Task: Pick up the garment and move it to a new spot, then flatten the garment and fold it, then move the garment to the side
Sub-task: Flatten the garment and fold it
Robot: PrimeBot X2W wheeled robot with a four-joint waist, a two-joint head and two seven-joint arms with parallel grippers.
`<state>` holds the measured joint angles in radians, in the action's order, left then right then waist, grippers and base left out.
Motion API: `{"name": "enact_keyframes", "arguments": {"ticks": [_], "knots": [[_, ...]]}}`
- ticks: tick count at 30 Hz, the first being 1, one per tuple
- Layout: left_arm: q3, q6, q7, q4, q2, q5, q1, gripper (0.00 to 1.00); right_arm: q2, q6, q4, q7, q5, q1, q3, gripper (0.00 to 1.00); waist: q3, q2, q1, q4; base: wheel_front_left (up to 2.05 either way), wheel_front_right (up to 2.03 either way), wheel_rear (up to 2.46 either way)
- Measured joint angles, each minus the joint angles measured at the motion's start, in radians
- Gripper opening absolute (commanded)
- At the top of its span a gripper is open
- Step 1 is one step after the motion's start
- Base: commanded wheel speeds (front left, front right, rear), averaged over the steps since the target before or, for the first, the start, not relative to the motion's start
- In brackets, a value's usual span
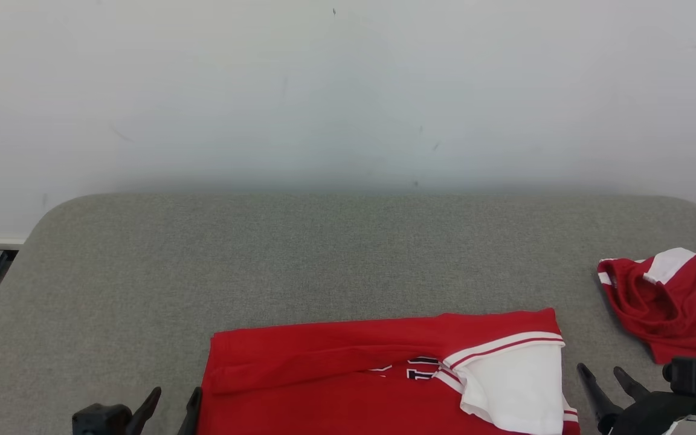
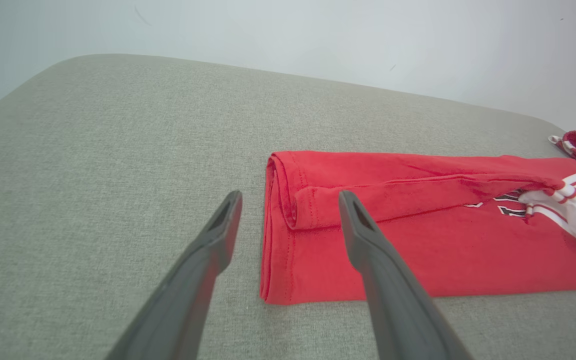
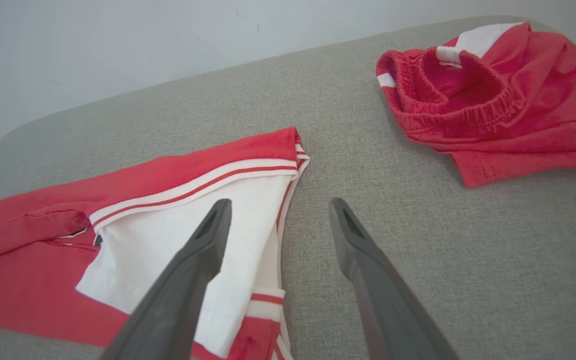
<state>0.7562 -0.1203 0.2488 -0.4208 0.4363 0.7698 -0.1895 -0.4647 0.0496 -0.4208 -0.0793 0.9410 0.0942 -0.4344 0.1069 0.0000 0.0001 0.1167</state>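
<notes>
The garment [image 1: 348, 374], a red shirt with white striped sleeves, lies folded into a long band on the grey padded table [image 1: 263, 260] near the front edge. My left gripper [image 1: 173, 402] stands open at the garment's left end [image 2: 288, 200], its fingers straddling the folded hem without holding it. At the garment's right end [image 3: 193, 210], beside the white sleeve, my right gripper [image 1: 605, 377] is open with nothing between its fingers [image 3: 203, 250].
A second red and white piece of clothing [image 1: 668, 302], crumpled with an elastic waistband [image 3: 468, 95], lies at the table's right edge. A pale wall rises behind the table. The table's rounded left corner [image 1: 52, 217] drops off to the floor.
</notes>
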Motion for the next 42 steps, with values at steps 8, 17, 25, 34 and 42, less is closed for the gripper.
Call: {"name": "enact_keyframes", "arguments": {"ticks": [8, 17, 25, 34, 42], "knots": [[-0.142, -0.004, 0.001, 0.151, -0.02, -0.089, 0.099, 1.0, 0.029, 0.024, -0.134, 0.142, 0.034, 0.084, -0.018, 1.0, -0.007, 0.0, -0.0001, 0.04, 0.0, 0.0, 0.0], [-0.216, -0.004, 0.002, 0.211, -0.067, -0.186, 0.127, 1.0, 0.061, 0.031, -0.291, 0.302, 0.033, 0.192, -0.087, 1.0, -0.026, 0.0, 0.0, 0.083, 0.0, 0.0, 0.0], [-0.266, -0.004, 0.002, 0.236, -0.092, -0.243, 0.17, 1.0, 0.091, 0.02, -0.42, 0.389, 0.024, 0.267, -0.122, 0.0, -0.035, 0.0, -0.0001, 0.128, 0.0, 0.0, 0.0], [-0.304, -0.004, 0.002, 0.241, -0.099, -0.247, 0.215, 1.0, 0.09, -0.007, -0.446, 0.394, 0.023, 0.308, -0.123, 0.0, -0.037, 0.0, 0.0, 0.103, 0.0, 0.0, 0.0], [-0.318, -0.004, 0.002, 0.25, -0.119, -0.256, 0.223, 1.0, 0.007, -0.049, -0.445, 0.378, 0.018, 0.326, -0.096, 0.0, -0.042, 0.0, 0.0, 0.042, 0.0, 0.0, 0.0]]}}
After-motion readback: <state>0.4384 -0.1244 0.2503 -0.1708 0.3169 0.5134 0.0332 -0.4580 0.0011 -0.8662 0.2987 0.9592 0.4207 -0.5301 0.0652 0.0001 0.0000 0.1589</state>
